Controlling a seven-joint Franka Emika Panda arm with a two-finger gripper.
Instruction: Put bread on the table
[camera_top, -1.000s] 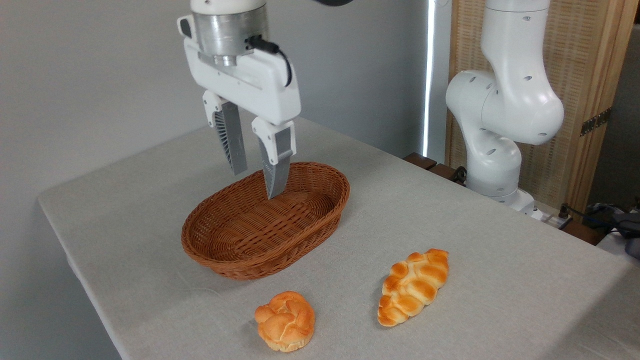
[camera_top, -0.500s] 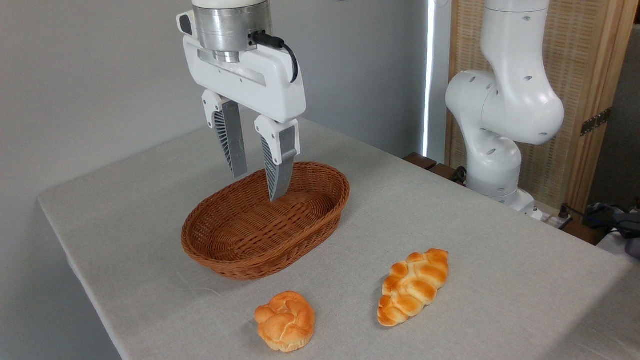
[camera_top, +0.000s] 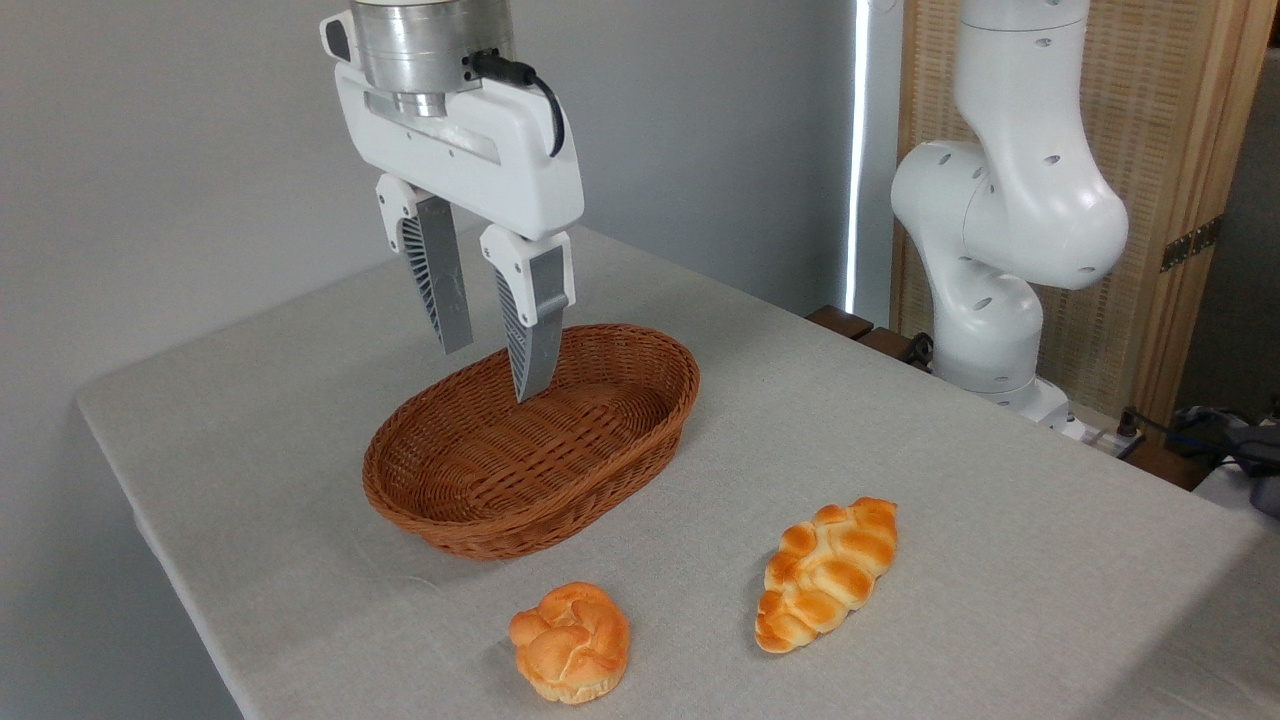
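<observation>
- Grey-fingered gripper (camera_top: 490, 365) hangs with its jaws parted, holding nothing, above the wicker basket (camera_top: 530, 440).
- Golden braided bread (camera_top: 826, 573) lies flat on the table (camera_top: 950, 450), well to the right of the jaws and nearer the camera (outside the basket).
- Round knotted bun (camera_top: 571, 641) sits below the jaws, near the table's front edge.

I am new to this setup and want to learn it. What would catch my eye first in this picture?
The white gripper hangs open above the brown wicker basket, which holds nothing. Nearer the front of the grey table lie two golden pieces: the long braided bread on the right and a round bun to its left. The robot's white base stands behind the table on the right.
</observation>
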